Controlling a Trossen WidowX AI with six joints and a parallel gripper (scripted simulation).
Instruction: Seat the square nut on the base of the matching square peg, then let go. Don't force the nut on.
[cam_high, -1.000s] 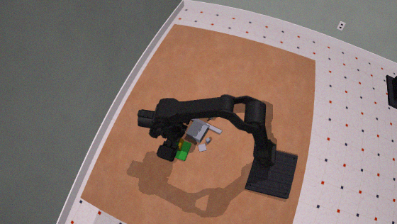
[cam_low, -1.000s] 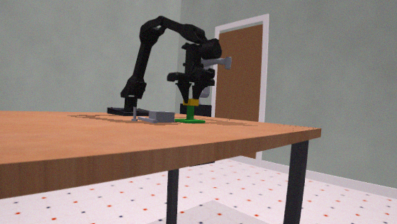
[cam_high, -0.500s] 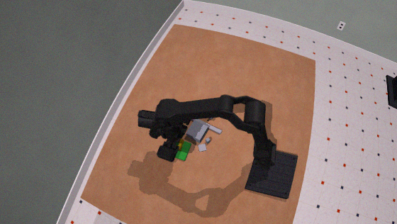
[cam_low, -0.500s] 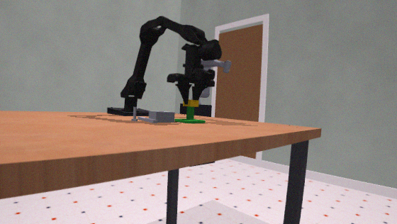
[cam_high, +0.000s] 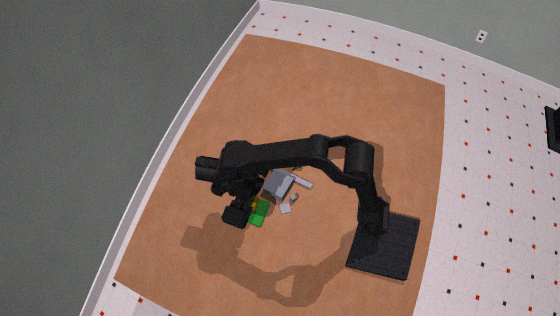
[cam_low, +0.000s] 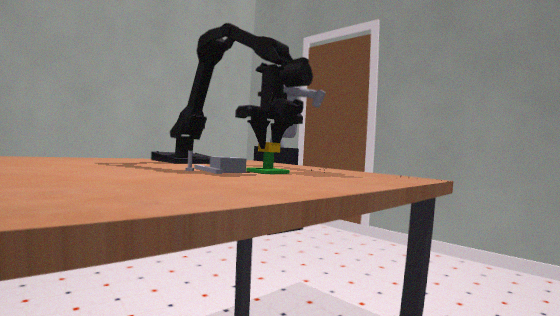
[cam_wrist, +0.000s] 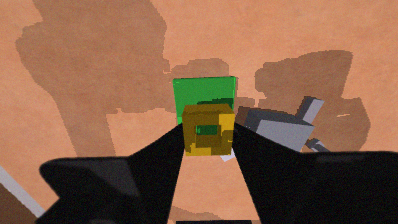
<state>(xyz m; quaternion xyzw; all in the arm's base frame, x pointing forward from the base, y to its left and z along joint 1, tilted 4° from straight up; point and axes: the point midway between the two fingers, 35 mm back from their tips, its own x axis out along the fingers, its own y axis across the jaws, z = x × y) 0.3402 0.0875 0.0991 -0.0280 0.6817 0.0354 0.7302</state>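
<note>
My gripper (cam_wrist: 207, 126) is shut on the yellow square nut (cam_wrist: 208, 129). The nut sits around the top of the green square peg (cam_low: 268, 159), whose green tip shows through the nut's hole (cam_wrist: 207, 130). The peg stands on a flat green base (cam_wrist: 204, 95) on the wooden table. In the exterior view the nut (cam_low: 268, 147) is well above the base (cam_low: 268, 170), with most of the peg's shaft bare below it. From above, the gripper (cam_high: 245, 207) covers most of the nut and part of the green base (cam_high: 259, 216).
A grey nut with a handle (cam_wrist: 282, 126) lies just right of the green base, also seen in the exterior view (cam_low: 225, 164). A thin grey round peg (cam_low: 190, 161) on its small plate (cam_high: 285, 208) stands beyond it. The arm's base (cam_high: 384, 245) is at the table's right side.
</note>
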